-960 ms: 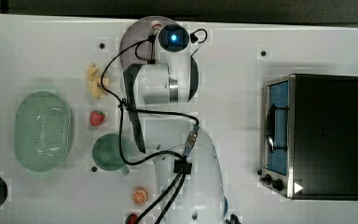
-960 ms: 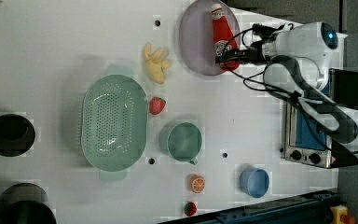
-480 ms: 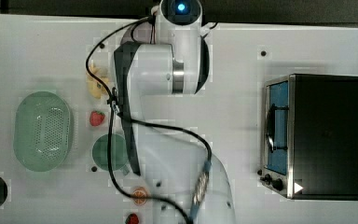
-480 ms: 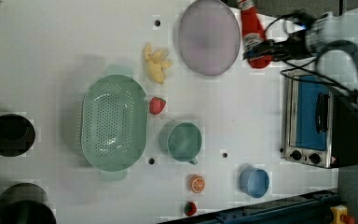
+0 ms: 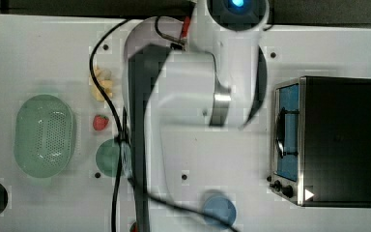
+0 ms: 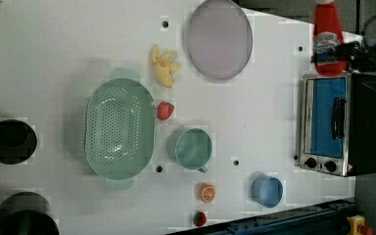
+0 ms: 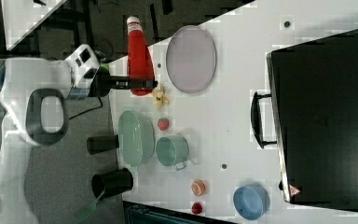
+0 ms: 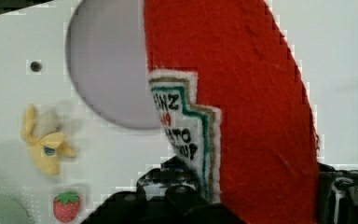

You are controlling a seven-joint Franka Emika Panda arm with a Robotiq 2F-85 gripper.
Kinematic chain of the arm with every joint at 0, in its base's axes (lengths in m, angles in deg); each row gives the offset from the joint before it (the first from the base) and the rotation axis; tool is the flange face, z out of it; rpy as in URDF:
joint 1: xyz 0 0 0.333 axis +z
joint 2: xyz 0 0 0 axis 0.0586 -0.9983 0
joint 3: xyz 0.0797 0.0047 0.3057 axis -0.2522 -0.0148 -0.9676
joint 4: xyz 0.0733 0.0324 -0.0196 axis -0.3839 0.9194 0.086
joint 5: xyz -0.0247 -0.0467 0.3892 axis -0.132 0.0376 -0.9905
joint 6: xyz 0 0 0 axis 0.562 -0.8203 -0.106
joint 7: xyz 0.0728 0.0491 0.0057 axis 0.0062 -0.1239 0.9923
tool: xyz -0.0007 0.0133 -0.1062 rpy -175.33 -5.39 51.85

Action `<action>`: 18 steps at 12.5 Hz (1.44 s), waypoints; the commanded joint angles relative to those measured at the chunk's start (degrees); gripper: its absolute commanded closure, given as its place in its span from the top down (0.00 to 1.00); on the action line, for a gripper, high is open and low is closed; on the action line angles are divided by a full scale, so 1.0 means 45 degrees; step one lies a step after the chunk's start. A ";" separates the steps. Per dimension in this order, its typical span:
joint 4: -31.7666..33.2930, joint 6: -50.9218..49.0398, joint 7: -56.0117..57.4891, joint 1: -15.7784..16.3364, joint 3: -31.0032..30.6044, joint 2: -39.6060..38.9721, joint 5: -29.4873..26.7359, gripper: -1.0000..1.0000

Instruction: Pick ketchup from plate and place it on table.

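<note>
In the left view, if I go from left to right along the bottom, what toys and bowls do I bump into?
Green cup → small red fruit → orange slice → blue bowl.

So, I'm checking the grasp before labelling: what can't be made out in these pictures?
- Top view: the white arm covers most of the pale lilac round plate and nearly all of the red ketchup bottle.
- Wrist view: the bottle hides the jaws' contact.
- Left view: the bottle's cap is cut off by the top edge.
</note>
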 commanded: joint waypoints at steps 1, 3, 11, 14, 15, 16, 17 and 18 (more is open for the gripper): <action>0.2101 -0.0045 -0.1457 -0.0093 0.0204 0.0848 0.0005 0.63; 0.3666 0.0790 -0.1811 -0.0094 0.0272 0.1569 0.0005 0.63; 0.8035 0.5913 -0.1813 -0.0093 0.0328 0.1262 0.0006 0.63; 0.8314 0.7002 -0.1813 -0.0090 0.0317 0.0365 0.0006 0.63; 0.8343 0.7280 -0.1814 -0.0091 0.0318 0.0082 0.0006 0.63; 0.8349 0.7499 -0.1814 -0.0091 0.0325 -0.0170 0.0006 0.63; 0.8345 0.7707 -0.1813 -0.0091 0.0338 -0.0386 0.0006 0.66; 0.8350 0.7830 -0.1811 -0.0089 0.0337 -0.0501 0.0006 0.76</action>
